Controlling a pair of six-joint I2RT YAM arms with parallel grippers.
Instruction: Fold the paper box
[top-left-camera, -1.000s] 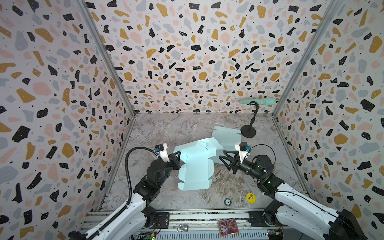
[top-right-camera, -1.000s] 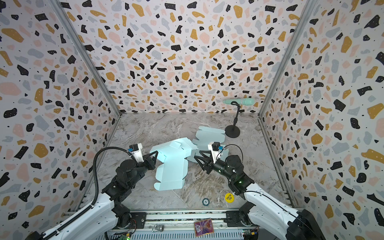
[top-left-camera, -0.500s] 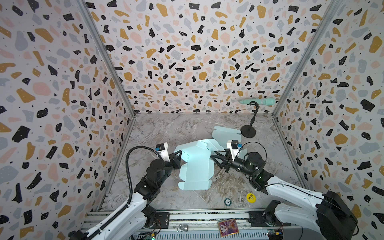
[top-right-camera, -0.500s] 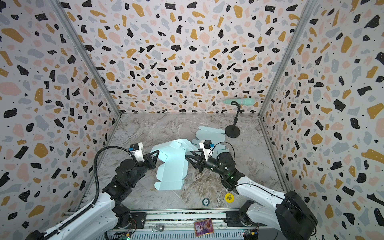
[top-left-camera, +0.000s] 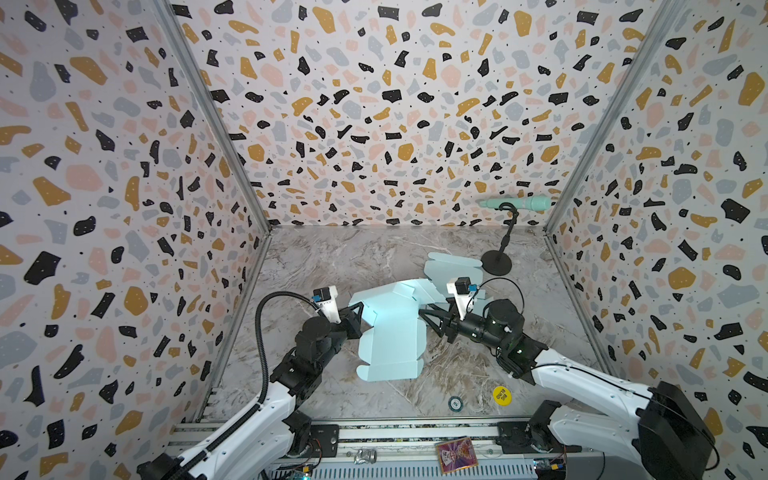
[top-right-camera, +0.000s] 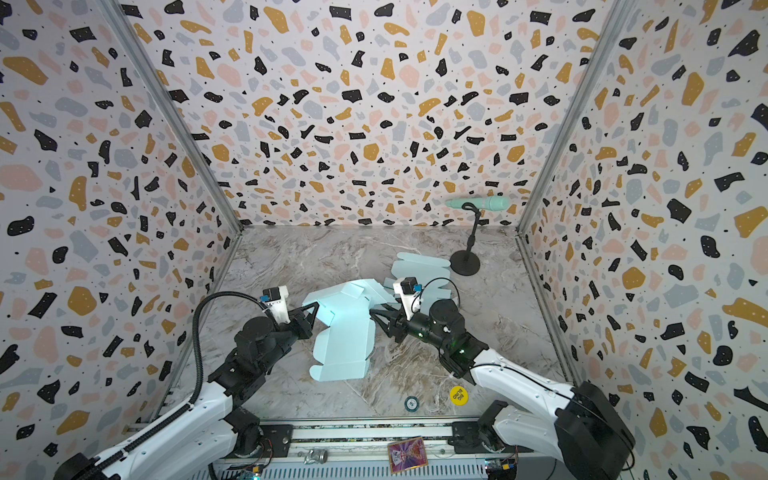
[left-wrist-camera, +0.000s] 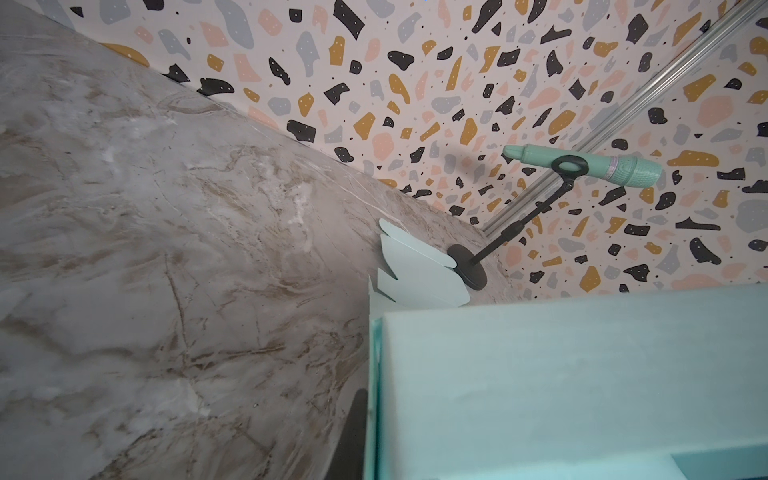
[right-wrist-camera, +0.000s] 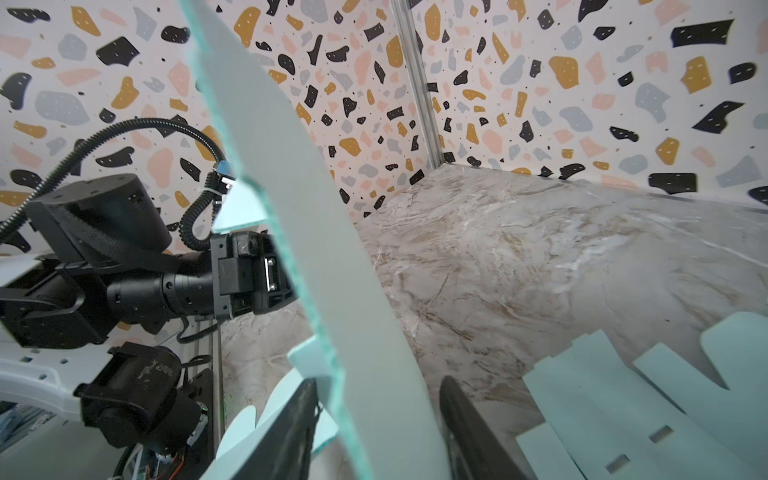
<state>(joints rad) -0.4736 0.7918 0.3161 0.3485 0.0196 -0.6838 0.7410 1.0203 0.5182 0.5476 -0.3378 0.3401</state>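
Note:
The paper box (top-left-camera: 390, 332) (top-right-camera: 345, 332) is a pale blue die-cut sheet, partly folded, in the middle of the table in both top views. My left gripper (top-left-camera: 361, 311) (top-right-camera: 316, 311) is shut on its left wall. In the left wrist view one dark finger (left-wrist-camera: 353, 432) lies against that panel (left-wrist-camera: 561, 386), which hides the other finger. My right gripper (top-left-camera: 424, 318) (top-right-camera: 374, 318) (right-wrist-camera: 380, 399) stands open at the box's right side. A raised flap (right-wrist-camera: 374, 353) stands between its fingers, close to one finger (right-wrist-camera: 299, 415) and apart from the other.
A second flat blue cut-out (top-left-camera: 453, 266) lies at the back right, beside a black stand (top-left-camera: 496, 262) holding a mint microphone (top-left-camera: 517, 203). A yellow disc (top-left-camera: 501, 395) and a small dark chip (top-left-camera: 455, 402) lie near the front edge. Patterned walls close three sides.
My right gripper has moved left to the box and now straddles its raised right flap. The left gripper has kept its grip and place.

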